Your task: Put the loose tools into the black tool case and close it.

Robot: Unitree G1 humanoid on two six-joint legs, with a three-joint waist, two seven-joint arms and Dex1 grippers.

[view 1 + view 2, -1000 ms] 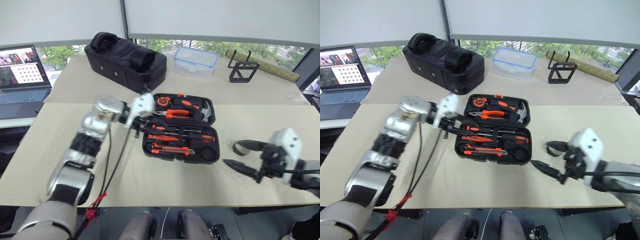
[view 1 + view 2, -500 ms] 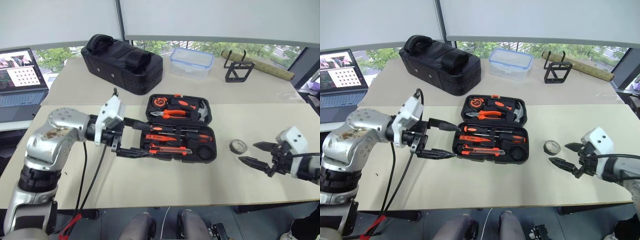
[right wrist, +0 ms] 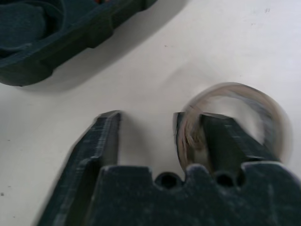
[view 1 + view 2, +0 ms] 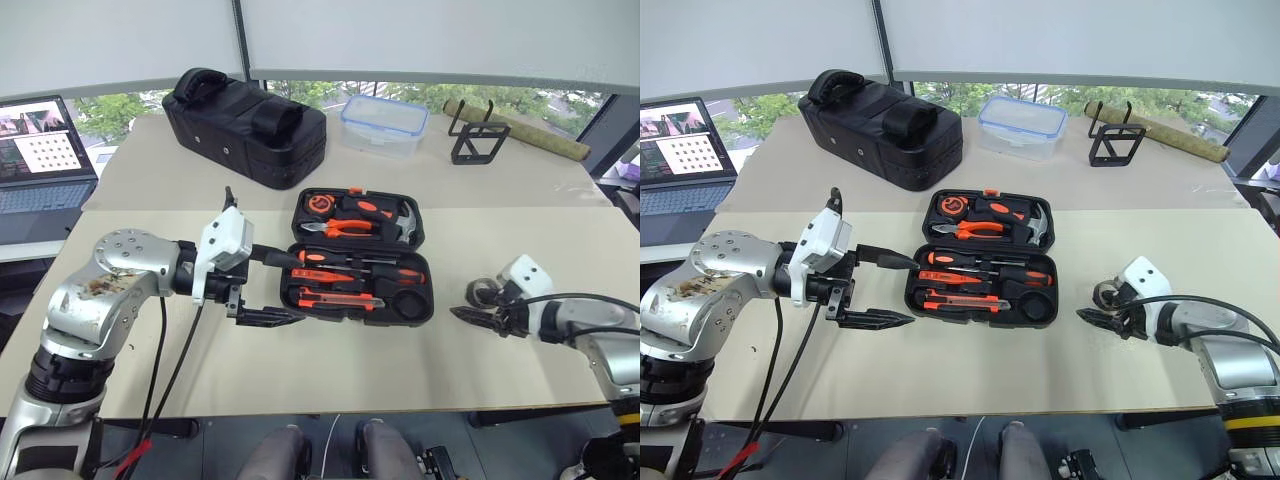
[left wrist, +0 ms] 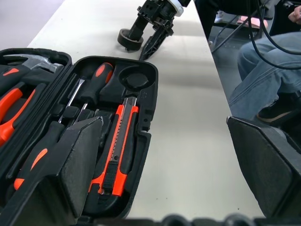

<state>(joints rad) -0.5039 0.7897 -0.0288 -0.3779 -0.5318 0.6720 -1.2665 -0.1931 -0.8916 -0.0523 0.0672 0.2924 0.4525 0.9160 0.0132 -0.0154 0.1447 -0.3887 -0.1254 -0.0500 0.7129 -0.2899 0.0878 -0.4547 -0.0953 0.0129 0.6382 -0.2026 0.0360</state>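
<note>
The black tool case [image 4: 420,308] lies open mid-table, with two orange-and-black screwdrivers [image 5: 96,80] and the utility knife [image 5: 120,146] resting in its recesses. Its round recess [image 5: 133,77] is bare. The roll of black tape [image 4: 484,291] lies on the table to the right of the case. My right gripper [image 3: 146,115] is down at the roll. One finger [image 3: 221,134] is inside the ring, the other stands outside with a gap to the tape wall. My left gripper [image 4: 910,292] hovers wide open and holds nothing at the case's left edge. The tester pen lies in the case between the screwdrivers and the utility knife.
A black fabric bag [image 4: 245,125], a clear plastic box [image 4: 388,122], a black wire stand [image 4: 478,140] and a long roll [image 4: 520,128] line the back of the table. A laptop [image 4: 40,150] sits at far left. A person's legs in jeans [image 5: 268,61] show beyond the table's front edge.
My left gripper drew back from over the case and opened wide. My right gripper dropped towards the tape, slid one finger into the ring, and its fingers have narrowed.
</note>
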